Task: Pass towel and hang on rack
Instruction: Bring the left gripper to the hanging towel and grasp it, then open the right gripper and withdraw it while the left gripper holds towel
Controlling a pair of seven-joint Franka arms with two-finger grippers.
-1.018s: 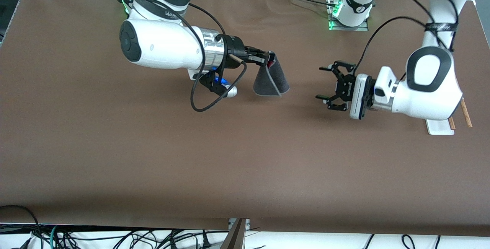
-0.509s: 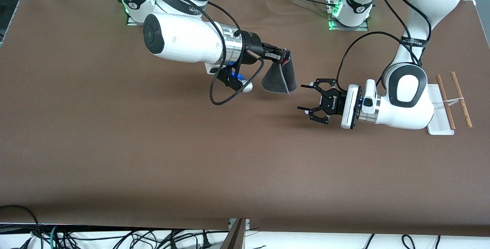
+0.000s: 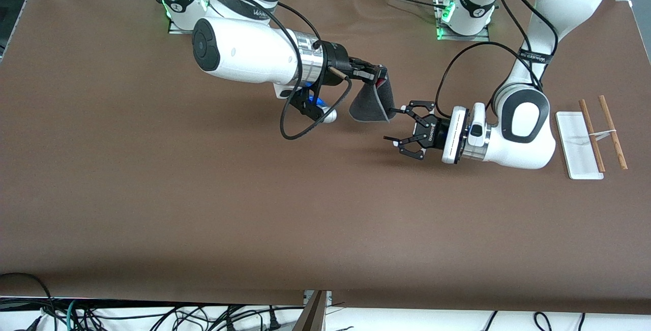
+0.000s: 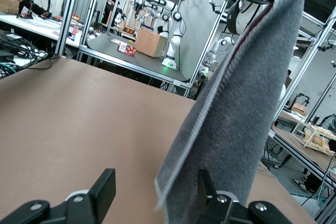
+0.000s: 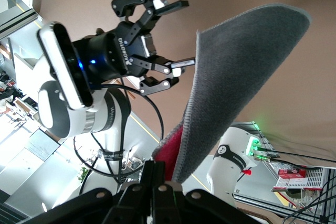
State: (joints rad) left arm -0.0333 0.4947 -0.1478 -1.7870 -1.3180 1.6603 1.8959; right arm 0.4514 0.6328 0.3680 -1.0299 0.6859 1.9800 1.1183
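Probably "ROBOTIQ" on left claw [image 5: 149, 51]

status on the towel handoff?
Right gripper shut on towel, hanging over mid-table. Left gripper open at towel's lower edge, not yet closed. Rack at left arm's end of table, nothing in the way.

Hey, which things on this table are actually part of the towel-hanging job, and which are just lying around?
Part of the job:
- towel, hanging from the shut right hand
- left hand, open beside the towel's lower edge
- rack, at the left arm's end of the table

Just lying about:
- nothing else lies on the table
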